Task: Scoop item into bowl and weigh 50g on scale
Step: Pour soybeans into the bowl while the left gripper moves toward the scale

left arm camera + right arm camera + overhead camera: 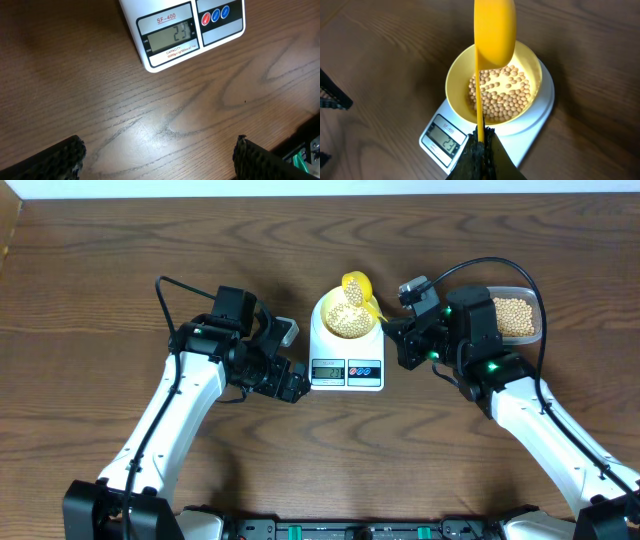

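The white scale (347, 362) stands at the table's middle with the pale yellow bowl (325, 312) on its platform. Beige beans (348, 319) lie in the bowl, also seen in the right wrist view (502, 95). The scale's display reads 23 in the left wrist view (172, 37) and the right wrist view (445, 140). My right gripper (481, 137) is shut on the handle of the bright yellow scoop (495, 30), whose head hangs tilted above the bowl (455, 87) with beans still in it. My left gripper (157, 157) is open and empty over bare wood, just front-left of the scale (150, 64).
A clear plastic tub (517, 317) with more beans stands at the right, behind my right arm. A cable loops above the right arm. The wooden table's (120, 270) far edge runs along the top of the overhead view.
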You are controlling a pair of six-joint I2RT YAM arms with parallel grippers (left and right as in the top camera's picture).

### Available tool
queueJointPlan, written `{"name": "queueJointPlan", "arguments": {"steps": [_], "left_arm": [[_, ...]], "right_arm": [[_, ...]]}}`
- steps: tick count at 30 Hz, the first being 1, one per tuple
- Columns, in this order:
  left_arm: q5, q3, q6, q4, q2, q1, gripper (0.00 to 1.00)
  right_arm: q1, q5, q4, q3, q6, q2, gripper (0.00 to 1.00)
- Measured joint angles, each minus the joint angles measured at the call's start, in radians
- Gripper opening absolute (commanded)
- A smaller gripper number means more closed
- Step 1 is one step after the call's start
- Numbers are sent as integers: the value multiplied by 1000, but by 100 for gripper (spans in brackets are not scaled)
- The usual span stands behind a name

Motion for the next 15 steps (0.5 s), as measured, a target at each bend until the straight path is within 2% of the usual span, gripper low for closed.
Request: {"name": "queueJointPlan", "arguments": {"steps": [7, 15], "left_arm": [[0, 0, 0, 0, 0, 0, 97], [0, 0, 0, 0, 0, 0, 97]], "right_arm": [[0, 14, -1, 0, -48, 0, 1], [0, 19, -6, 0, -169, 0, 1]]}}
